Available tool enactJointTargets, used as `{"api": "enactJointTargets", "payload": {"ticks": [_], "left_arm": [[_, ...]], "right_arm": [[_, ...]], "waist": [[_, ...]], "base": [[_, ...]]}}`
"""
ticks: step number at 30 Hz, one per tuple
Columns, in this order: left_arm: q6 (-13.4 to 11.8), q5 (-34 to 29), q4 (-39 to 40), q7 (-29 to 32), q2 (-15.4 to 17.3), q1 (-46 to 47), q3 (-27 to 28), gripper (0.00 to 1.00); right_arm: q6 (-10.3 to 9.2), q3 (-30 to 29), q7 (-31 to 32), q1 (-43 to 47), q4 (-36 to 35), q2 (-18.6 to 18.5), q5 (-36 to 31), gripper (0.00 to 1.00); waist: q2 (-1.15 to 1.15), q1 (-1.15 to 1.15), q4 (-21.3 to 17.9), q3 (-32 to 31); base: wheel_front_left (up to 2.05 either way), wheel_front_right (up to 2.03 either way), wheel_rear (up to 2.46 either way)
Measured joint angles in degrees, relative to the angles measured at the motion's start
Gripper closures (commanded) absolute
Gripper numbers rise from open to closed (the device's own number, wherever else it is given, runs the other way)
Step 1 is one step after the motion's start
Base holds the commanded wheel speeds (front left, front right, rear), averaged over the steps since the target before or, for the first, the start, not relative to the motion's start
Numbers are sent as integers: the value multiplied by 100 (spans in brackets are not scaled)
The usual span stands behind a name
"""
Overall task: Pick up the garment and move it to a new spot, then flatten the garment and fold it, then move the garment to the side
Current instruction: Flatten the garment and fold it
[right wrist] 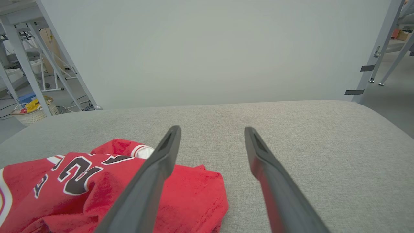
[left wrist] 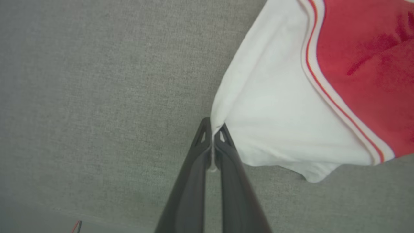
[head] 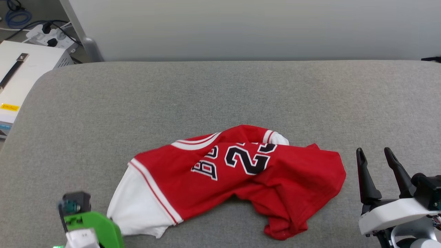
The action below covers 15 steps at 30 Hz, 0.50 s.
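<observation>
The garment [head: 220, 179], a red jersey with white sleeves, striped trim and a black number, lies crumpled on the grey padded table [head: 220, 93] near its front middle. In the left wrist view my left gripper [left wrist: 212, 127] is shut, pinching the edge of the white sleeve [left wrist: 278, 116] between its dark fingertips. In the head view the left arm's green wrist [head: 93, 224] sits at the sleeve's lower left corner. To the right of the garment's [right wrist: 97, 187] red hem, my right gripper [head: 375, 153] stands open and holds nothing; its fingers [right wrist: 161, 155] hover over the table.
A white box [head: 20, 79] and a power strip with cables [head: 51, 36] sit off the table's left side. A pale wall [head: 241, 27] backs the table. A basket [right wrist: 32, 111] and metal frame legs [right wrist: 381, 48] stand on the floor beyond.
</observation>
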<state>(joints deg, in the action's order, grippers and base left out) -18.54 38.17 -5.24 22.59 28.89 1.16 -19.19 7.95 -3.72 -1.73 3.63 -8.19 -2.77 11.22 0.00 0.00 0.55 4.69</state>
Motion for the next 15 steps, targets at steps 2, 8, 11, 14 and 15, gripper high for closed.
{"api": "enactJointTargets", "payload": {"ticks": [2,8,11,14,15], "left_arm": [[-100,129,19,-3,-13,-430,96,100],[-130,443,-254,-269,-231,-1060,226,100],[-48,477,-417,-516,-371,-1052,247,0],[35,356,-550,-1096,-520,-969,254,0],[64,214,-534,-1471,-535,-825,271,0]], "right_arm": [[0,-16,0,16,-2,0,0,0],[0,-43,54,103,-49,0,0,0],[0,-75,100,105,-79,0,0,0],[1,-134,127,126,-86,-1,-1,0],[0,-166,158,131,-92,0,-4,0]], "waist": [[0,0,17,-27],[0,0,39,-110],[0,0,46,-159],[0,0,57,-240],[0,0,58,-280]], "base": [[0,0,0],[0,0,0],[0,0,0],[0,0,0],[0,0,0]]}}
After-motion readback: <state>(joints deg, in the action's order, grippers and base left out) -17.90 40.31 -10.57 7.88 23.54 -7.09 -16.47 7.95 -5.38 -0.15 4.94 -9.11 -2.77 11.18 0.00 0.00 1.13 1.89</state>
